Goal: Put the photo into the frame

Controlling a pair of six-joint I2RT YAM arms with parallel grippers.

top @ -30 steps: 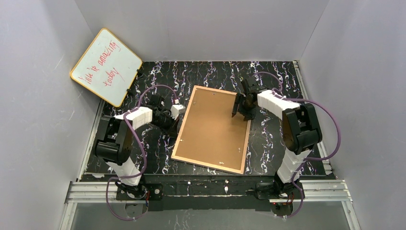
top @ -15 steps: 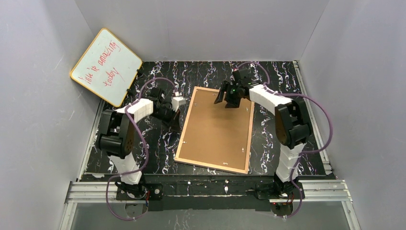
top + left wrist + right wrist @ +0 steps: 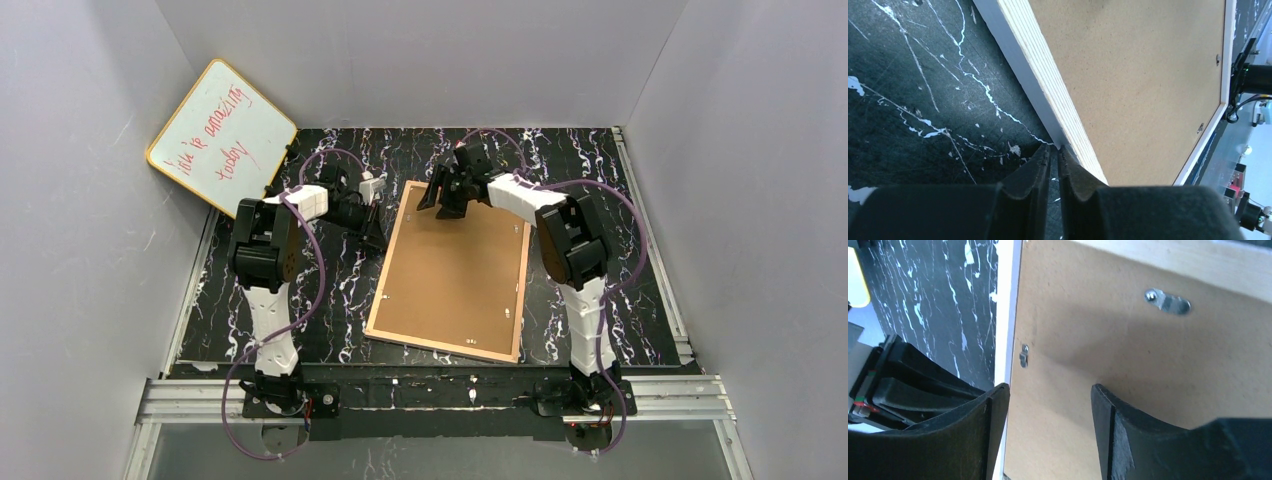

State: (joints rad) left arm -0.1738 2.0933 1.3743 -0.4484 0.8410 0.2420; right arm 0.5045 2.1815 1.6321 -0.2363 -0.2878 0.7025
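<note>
The frame (image 3: 441, 344) is laid face down at the middle of the table (image 3: 330, 300), tan back upward, with the brown backing board (image 3: 450, 270) seated inside its rim. The photo is not seen in any view; whether it already lies beneath the board cannot be told.

The left claw (image 3: 1054, 150) is closed, its fingers pressed together with nothing between them. Its tips are set down at table level against the frame's outer edge, at about 10 o'clock of the frame. So placed, it is judged to serve as a stop that keeps the frame from sliding, or as a wedge meant to get under the rim.

The right claw (image 3: 1050, 386) is spread wide and holds nothing. It is held over the back near the frame's 11 o'clock corner, close above the board. Two metal turn clips (image 3: 1167, 301) are seen ahead of it on the rim, so the open claw is probably placed there to work a clip or to take hold of the board's edge.

The whiteboard (image 3: 220, 140) is propped at 10 o'clock of the table, well apart from the frame.
</note>
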